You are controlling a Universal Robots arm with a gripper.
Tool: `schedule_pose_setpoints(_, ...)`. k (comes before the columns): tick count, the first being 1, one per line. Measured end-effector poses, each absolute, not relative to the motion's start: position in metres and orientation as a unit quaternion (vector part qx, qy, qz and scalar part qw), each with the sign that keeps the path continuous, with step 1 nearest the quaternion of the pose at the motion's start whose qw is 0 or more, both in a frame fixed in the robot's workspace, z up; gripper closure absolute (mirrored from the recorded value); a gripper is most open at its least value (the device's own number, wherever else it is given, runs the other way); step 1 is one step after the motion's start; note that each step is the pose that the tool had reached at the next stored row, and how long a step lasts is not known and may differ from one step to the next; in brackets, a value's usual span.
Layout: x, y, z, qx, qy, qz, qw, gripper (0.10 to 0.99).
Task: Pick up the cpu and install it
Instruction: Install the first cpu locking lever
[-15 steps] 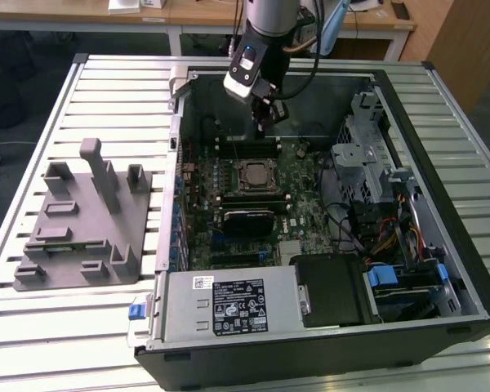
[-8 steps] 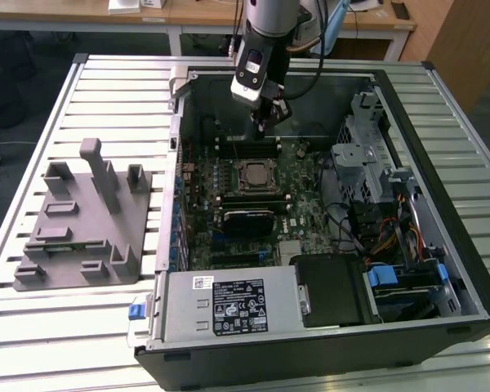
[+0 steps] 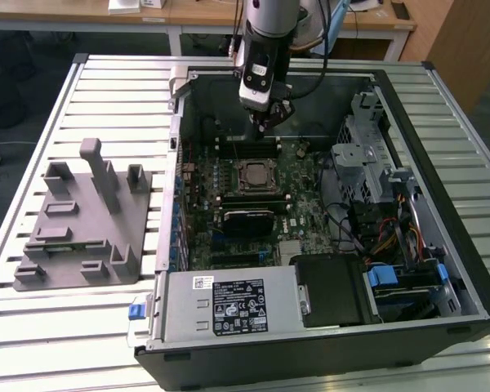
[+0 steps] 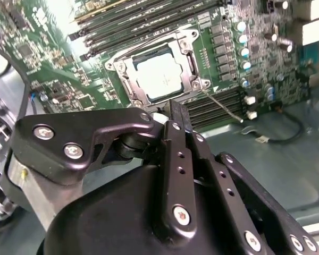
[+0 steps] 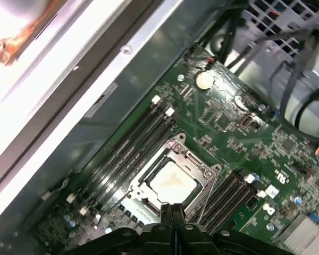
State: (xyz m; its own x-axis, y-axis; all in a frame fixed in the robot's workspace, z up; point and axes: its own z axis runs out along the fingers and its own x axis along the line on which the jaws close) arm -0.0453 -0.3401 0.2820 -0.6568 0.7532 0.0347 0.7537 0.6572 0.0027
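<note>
The cpu (image 3: 253, 175), a small square chip with a pale silver top, lies flat inside the metal socket frame on the green motherboard (image 3: 310, 204) of the open computer case. It shows in both wrist views (image 4: 158, 76) (image 5: 171, 182). My gripper (image 3: 267, 122) hangs above the board, a little toward the case's back wall from the socket. Its black fingers (image 4: 174, 114) are pressed together with nothing between them, and their tips (image 5: 170, 210) point at the edge of the socket.
A grey plastic tray (image 3: 82, 220) with upright blocks sits on the slatted table at the exterior view's left. Inside the case are memory slots (image 4: 149, 16), a black module (image 3: 249, 220), the power supply (image 3: 229, 306), a drive cage (image 3: 367, 155) and cables (image 3: 392, 237).
</note>
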Motion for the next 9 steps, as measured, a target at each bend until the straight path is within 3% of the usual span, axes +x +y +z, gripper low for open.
schedule_pose_setpoints(9, -0.0452, -0.3401, 0.2814, -0.338, -0.941, -0.007, 0.016, 0.973)
